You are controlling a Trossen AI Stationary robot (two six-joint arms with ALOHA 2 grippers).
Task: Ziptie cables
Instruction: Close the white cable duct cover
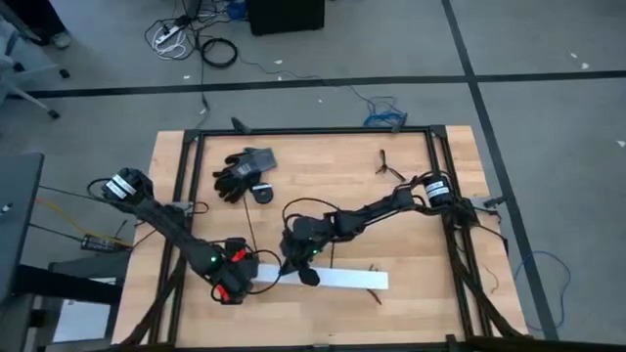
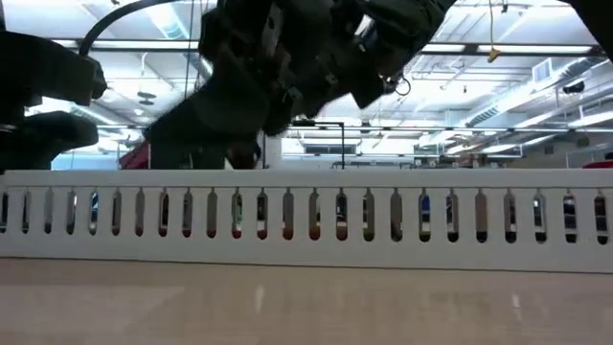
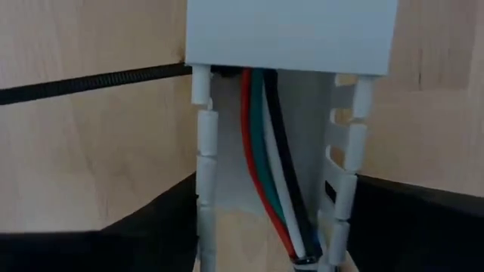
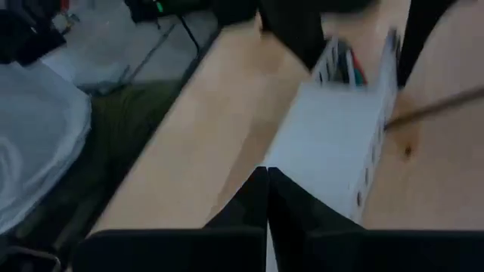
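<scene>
The cables [image 3: 276, 174] are running lengthwise inside the white channel [image 3: 291, 34]; the left gripper [image 1: 235, 279], fingers spread, is straddling its end, while the right gripper [image 4: 266, 198], fingers pressed together, is hovering over it.

The surface [image 1: 323, 166] is pale wood with a faint grain, smooth enough to show a soft sheen in the low view. The slotted channel [image 2: 306, 216] looks like matt white plastic, its cover flat and even. The cables [image 3: 272, 174] have smooth, slightly glossy plastic sheaths in red, green, white and black. The ziptie [image 3: 91, 81] is black plastic with a finely ribbed face. The gloves [image 1: 240, 173] look like dark knit cloth.
</scene>
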